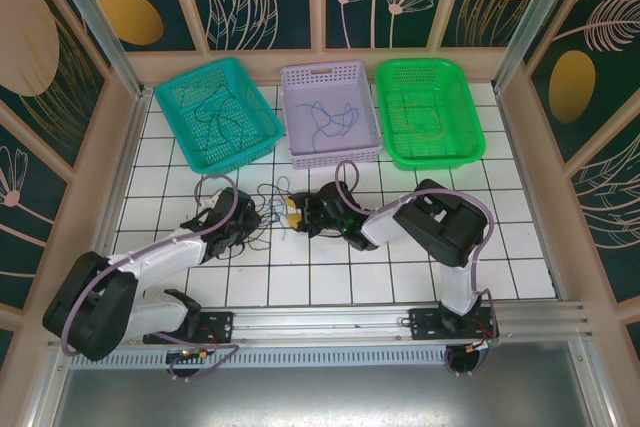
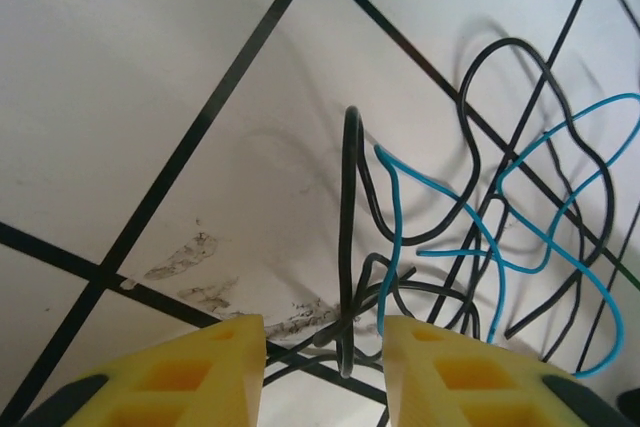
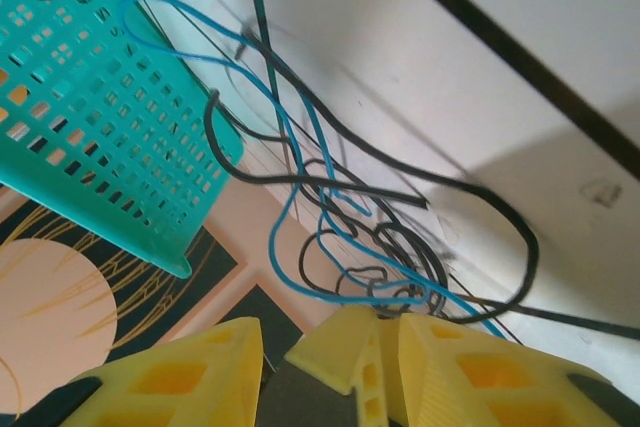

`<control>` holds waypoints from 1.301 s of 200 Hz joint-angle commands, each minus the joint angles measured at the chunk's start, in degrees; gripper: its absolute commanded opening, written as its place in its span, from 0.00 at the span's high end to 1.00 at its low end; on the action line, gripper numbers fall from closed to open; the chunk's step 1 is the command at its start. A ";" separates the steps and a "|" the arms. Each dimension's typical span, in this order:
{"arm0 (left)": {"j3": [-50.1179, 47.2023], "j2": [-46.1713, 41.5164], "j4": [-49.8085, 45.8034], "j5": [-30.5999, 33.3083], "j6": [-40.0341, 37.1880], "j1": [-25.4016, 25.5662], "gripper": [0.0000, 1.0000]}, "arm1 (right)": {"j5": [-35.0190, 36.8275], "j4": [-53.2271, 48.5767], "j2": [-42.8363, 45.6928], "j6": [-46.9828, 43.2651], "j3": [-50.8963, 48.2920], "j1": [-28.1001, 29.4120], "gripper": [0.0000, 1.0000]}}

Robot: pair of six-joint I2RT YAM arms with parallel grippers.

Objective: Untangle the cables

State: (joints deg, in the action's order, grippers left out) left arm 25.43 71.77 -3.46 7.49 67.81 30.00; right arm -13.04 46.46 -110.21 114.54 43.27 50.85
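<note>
Okay, my left hand [image 2: 324,352] hangs low over the bench [image 1: 400,272], fingers apart. One dark strand [image 2: 347,227] runs straight out between them, pointing away from me. The cables [image 1: 268,209] sit bunched between my two hands, with blue loops [image 2: 397,237] sprawling off to the right. And my right hand [image 1: 292,211] is at the knot, but I can't tell whether it's gripping.

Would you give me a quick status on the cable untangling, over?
Left gripper open, one dark strand between its fingers. Right gripper at the cables, grip unclear. Cables tangled on the tiles between both. Nothing blocking.
</note>
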 commanded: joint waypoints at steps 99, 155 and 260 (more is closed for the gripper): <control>4.00 5.05 2.02 -0.66 -11.12 0.05 1.00 | 7.83 -42.13 7.41 -61.59 18.67 -0.88 0.48; 4.95 5.97 1.88 -1.59 -12.44 0.02 1.00 | 2.45 -45.04 3.30 -72.46 22.76 0.03 0.54; 6.57 6.16 0.93 -1.52 -12.44 0.49 1.00 | 2.32 -49.03 -2.76 -73.75 28.79 0.48 0.74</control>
State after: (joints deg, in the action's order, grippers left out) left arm 30.68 77.80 -1.52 6.20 56.31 30.00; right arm -11.00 0.36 -111.61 42.24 69.19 50.74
